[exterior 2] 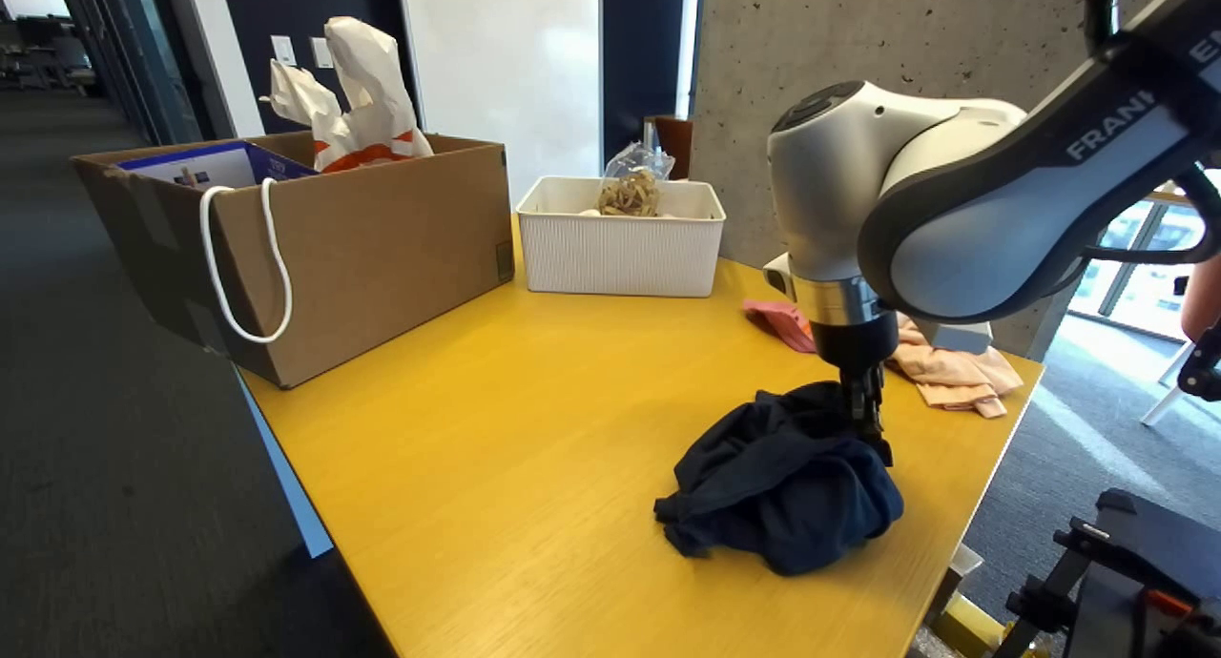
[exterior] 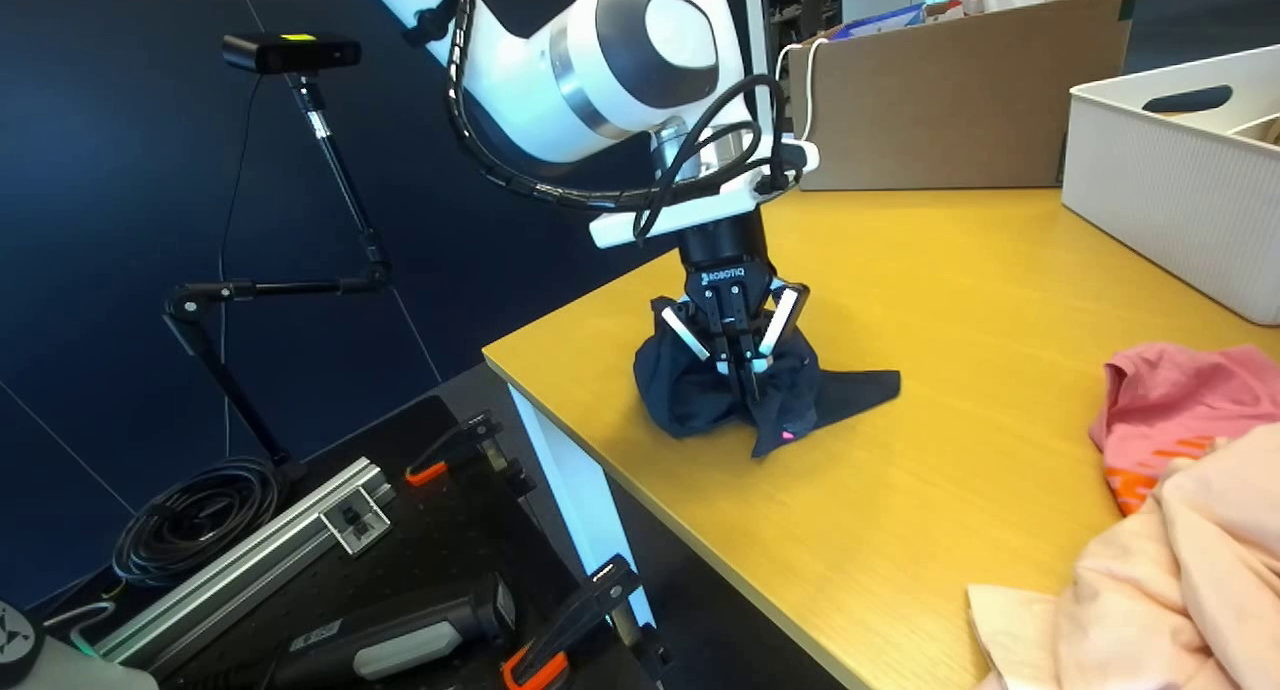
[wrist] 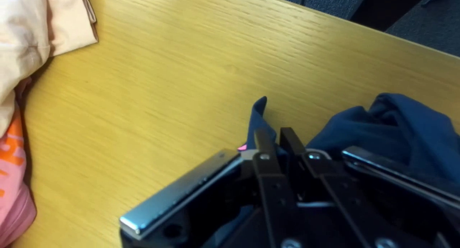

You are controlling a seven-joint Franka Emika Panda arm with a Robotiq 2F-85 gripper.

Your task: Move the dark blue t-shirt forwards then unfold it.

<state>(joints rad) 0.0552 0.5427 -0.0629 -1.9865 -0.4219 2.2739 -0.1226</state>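
The dark blue t-shirt [exterior: 685, 395] lies crumpled in a heap on the yellow table, close to an edge. A flap of it sticks out to one side in an exterior view, and a small pink mark shows on a corner. The heap also shows in an exterior view [exterior 2: 782, 496] and in the wrist view [wrist: 420, 133]. My gripper [exterior: 745, 382] points down into the heap. In the wrist view its fingertips [wrist: 276, 136] are close together with a narrow gap, and dark blue cloth lies between them. Cloth under the gripper body is partly hidden.
A pink and orange garment [exterior: 1180, 410] and a peach garment [exterior: 1170, 590] lie on the table [exterior: 960, 300]. A white bin [exterior 2: 620, 253] and a large cardboard box [exterior 2: 382, 257] stand on it too. The table edge runs close beside the t-shirt.
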